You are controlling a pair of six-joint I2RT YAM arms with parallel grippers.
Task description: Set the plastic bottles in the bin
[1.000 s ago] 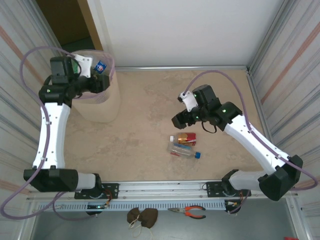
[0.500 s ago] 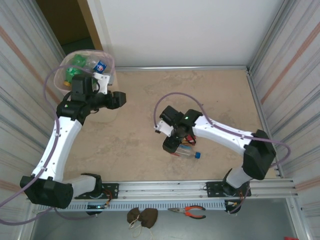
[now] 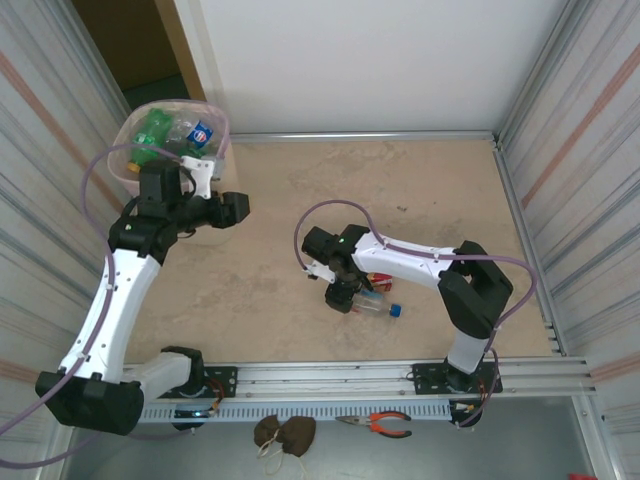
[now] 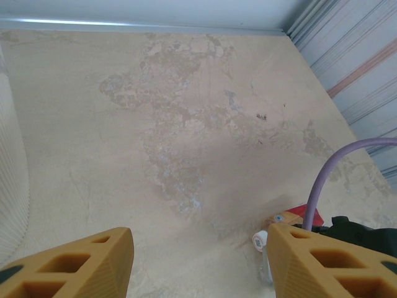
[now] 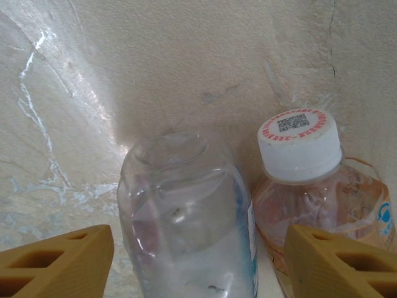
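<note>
A clear bottle (image 3: 372,304) with a blue cap lies on the table, and its base (image 5: 186,217) sits between my right fingers without touching them. Beside it lies a bottle with a white cap and an orange-red label (image 5: 301,146), (image 3: 378,281). My right gripper (image 3: 340,291), (image 5: 198,264) is down over them, open, straddling the clear bottle. The pale pink bin (image 3: 215,133) stands at the far left with several green and clear bottles inside. My left gripper (image 3: 232,208), (image 4: 198,264) hangs open and empty just right of the bin, and the white-capped bottle (image 4: 258,240) lies ahead of it.
The bin's ribbed wall (image 4: 11,186) lies close on the left in the left wrist view. Corrugated metal walls (image 3: 575,150) close in both sides. Orange-handled pliers (image 3: 377,424) and a brown object (image 3: 283,432) lie below the front rail. Bare table stretches between the arms.
My left gripper has shifted slightly right and down beside the bin. My right arm has swung left and dropped its gripper onto the two bottles.
</note>
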